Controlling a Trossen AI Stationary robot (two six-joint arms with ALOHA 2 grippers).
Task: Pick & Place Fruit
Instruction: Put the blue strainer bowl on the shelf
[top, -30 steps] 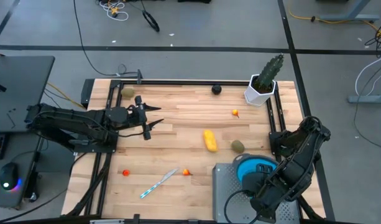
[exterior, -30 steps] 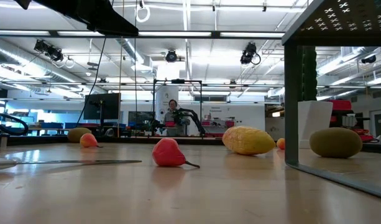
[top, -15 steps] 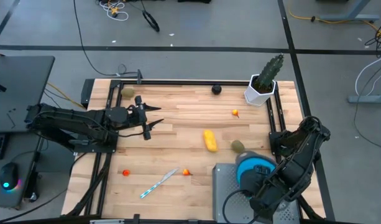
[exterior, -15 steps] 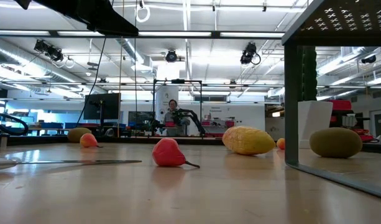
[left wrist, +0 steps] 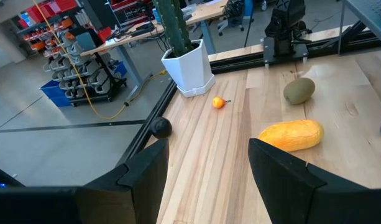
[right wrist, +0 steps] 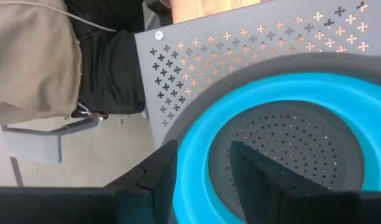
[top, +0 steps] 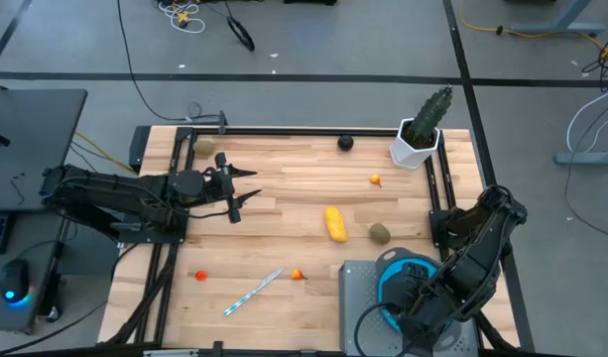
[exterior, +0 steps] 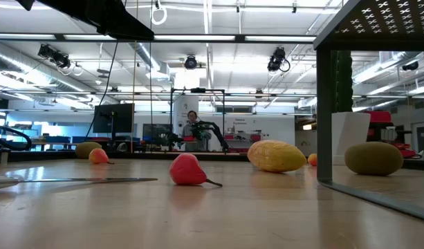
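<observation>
Blue bowl (right wrist: pixel 277 124) interior: right wrist only.

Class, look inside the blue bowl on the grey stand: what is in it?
In the right wrist view the blue bowl shows only its grey, hole-dotted bottom; no fruit is seen. The right gripper's fingers cover part of the inside, so that part cannot be checked.

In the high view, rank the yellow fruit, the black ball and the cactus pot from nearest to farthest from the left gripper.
Measured from the left gripper, open over the table's left side:
1. Yellow fruit, mid-table, toward the right arm.
2. Black ball, at the far edge.
3. Cactus pot, far right corner.
</observation>
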